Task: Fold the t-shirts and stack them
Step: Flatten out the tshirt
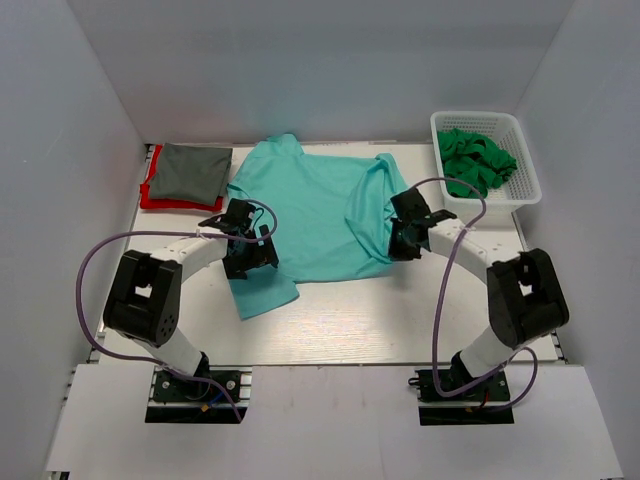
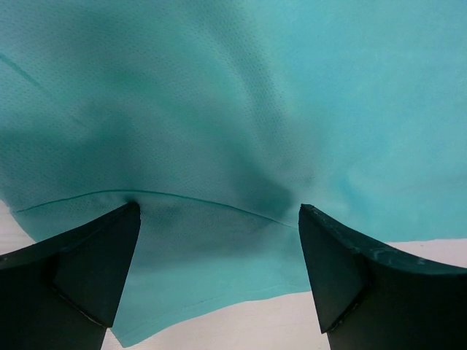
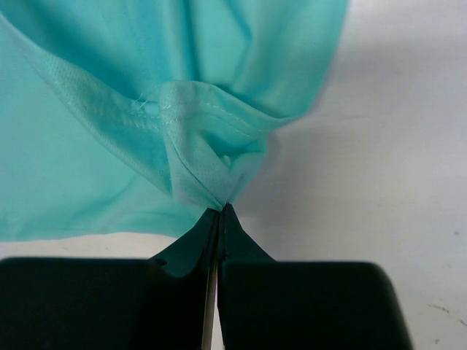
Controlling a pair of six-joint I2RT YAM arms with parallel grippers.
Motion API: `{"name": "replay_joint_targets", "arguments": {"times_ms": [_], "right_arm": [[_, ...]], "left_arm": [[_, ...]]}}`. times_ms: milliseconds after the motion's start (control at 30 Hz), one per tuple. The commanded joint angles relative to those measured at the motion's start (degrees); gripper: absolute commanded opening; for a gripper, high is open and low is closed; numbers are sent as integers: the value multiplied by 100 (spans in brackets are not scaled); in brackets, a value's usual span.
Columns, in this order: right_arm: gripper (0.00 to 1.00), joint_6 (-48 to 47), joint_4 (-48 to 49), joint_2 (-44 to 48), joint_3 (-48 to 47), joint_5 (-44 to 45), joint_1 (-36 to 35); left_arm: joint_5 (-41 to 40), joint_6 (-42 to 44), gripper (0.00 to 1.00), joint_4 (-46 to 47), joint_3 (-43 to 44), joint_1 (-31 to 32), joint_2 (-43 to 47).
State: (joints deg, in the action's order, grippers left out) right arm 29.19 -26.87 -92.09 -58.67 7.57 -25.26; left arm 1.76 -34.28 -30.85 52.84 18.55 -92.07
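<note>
Judging by how things lie, the task looks about halfway done: a dark grey shirt (image 1: 195, 170) sits folded on a red shirt (image 1: 150, 197) at the far left corner of the table (image 1: 400, 330), which reads as a stack of two. The light teal shirt (image 1: 320, 215) lies spread and rumpled across the middle, not yet folded, with its right side bunched inward. The right fingers (image 3: 241, 248) are pressed together on a gathered, stitched hem at that right edge. The left fingers (image 2: 80, 270) stand wide apart over the shirt's near left part and grip nothing; whether their tips touch the cloth I cannot tell. Bright green cloth (image 1: 478, 160) is heaped in the white basket (image 1: 530, 192) at the far right, waiting its turn. That heap is too crumpled to count shirts in. The red shirt shows only as a border under the grey one, so its fold cannot be judged. The left arm hides part of the teal shirt's left edge.
</note>
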Motion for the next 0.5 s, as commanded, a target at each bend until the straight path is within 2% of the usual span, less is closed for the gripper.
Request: {"name": "replay_joint_targets", "arguments": {"times_ms": [0, 167, 200, 267, 300, 400, 467], "right_arm": [[1, 253, -177, 437, 251, 393, 196], [2, 719, -397, 824, 919, 781, 451], [7, 946, -467, 833, 1050, 842, 547], [9, 1158, -660, 790, 1226, 877, 679], [11, 1620, -983, 755, 1262, 904, 706], [29, 2011, -1101, 781, 1595, 589, 864], [34, 2152, -1162, 929, 1832, 500, 969]], "left_arm": [[-290, 1, 100, -148, -81, -18, -73], [-440, -61, 100, -360, -134, -18, -249], [-440, -113, 100, -360, -134, -18, -250], [-440, -114, 100, -474, -134, -18, -311], [-492, -114, 100, -474, -134, -18, -311], [-492, -114, 100, -527, -134, -18, -250], [-545, -114, 100, -527, -134, -18, -198]]}}
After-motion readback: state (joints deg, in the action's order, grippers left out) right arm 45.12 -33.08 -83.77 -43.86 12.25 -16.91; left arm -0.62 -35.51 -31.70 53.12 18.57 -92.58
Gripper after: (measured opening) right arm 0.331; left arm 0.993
